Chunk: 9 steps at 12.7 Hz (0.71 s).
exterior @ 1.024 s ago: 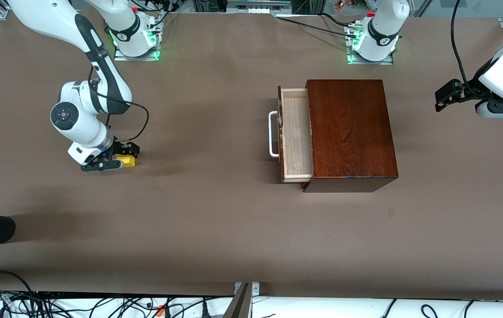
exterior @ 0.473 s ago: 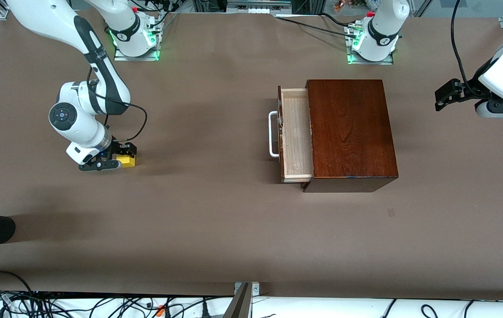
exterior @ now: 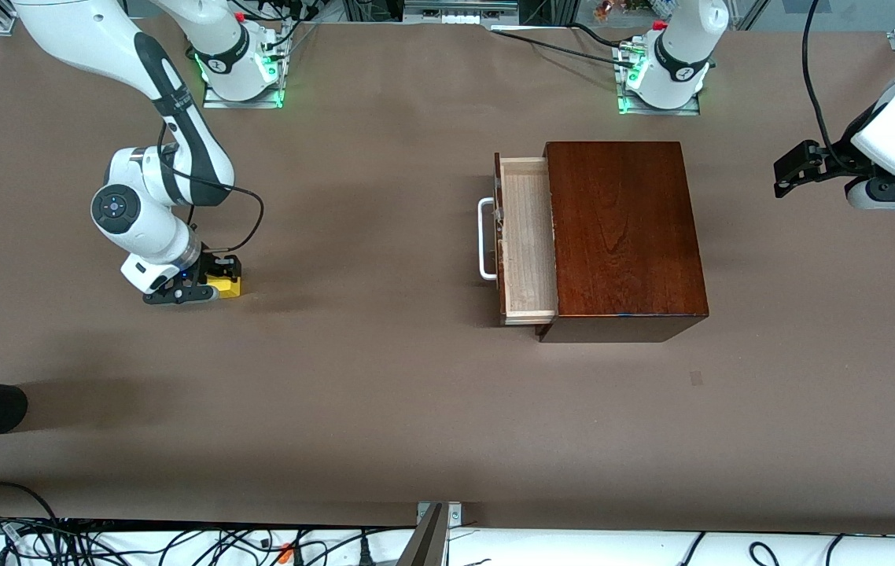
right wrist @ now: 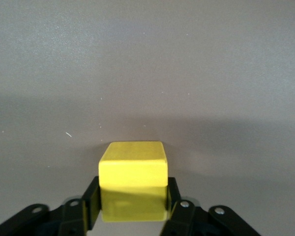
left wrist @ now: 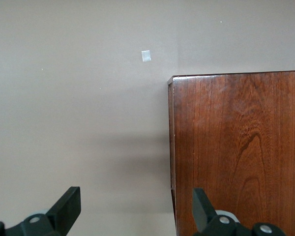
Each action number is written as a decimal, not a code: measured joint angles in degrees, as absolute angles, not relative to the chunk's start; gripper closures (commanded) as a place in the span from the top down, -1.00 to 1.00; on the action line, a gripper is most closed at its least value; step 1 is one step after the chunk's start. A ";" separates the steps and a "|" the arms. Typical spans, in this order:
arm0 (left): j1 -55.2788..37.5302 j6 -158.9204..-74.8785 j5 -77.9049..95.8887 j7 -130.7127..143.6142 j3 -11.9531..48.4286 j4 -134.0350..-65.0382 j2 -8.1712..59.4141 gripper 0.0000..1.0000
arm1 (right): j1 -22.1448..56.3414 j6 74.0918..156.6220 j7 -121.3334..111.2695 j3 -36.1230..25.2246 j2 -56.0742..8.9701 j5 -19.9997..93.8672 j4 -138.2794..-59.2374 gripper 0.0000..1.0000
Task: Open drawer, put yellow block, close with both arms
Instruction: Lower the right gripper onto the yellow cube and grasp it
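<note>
You can see the right gripper down on the desk near the right arm's end, its fingers pinching the yellow block. The drawer sticks out of the brown box, open. The left gripper waits up over the left arm's end, fingers spread.
</note>
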<state>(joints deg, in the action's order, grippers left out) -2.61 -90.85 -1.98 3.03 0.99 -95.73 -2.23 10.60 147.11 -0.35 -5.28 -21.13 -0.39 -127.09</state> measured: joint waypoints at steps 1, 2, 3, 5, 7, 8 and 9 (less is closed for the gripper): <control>-2.61 -90.85 -1.98 3.03 0.99 -95.73 -2.23 1.00 | 10.60 147.11 -0.35 -5.28 -21.15 -0.39 -127.10 -0.61; -2.61 -90.85 -1.98 3.03 0.99 -95.73 -2.23 1.00 | 10.60 147.15 -0.35 -5.28 -21.12 -0.39 -127.08 -0.61; -2.61 -90.85 -1.98 3.03 0.99 -95.73 -2.23 1.00 | 10.61 147.21 -0.35 -5.28 -21.00 -0.39 -126.96 -0.61; -2.61 -90.85 -1.98 3.03 0.99 -95.73 -2.23 1.00 | 10.64 146.23 -0.40 -5.04 -19.44 -0.39 -126.18 -0.61; -2.61 -90.85 -1.98 3.03 0.99 -95.73 -2.23 1.00 | 10.72 141.86 -0.45 -3.83 -16.70 -0.39 -123.79 -0.61; -2.61 -90.85 -1.98 3.03 0.99 -95.73 -2.23 1.00 | 10.77 138.45 -0.45 -2.86 -15.43 -0.39 -121.77 -0.61; -2.61 -90.84 -1.98 3.03 0.99 -95.73 -2.23 1.00 | 10.81 134.38 -0.45 -1.77 -14.55 -0.39 -119.16 -0.61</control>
<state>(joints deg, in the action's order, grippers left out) -2.61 -90.84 -1.98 3.03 0.99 -95.73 -2.23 10.81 134.38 -0.45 -1.77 -14.55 -0.39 -119.16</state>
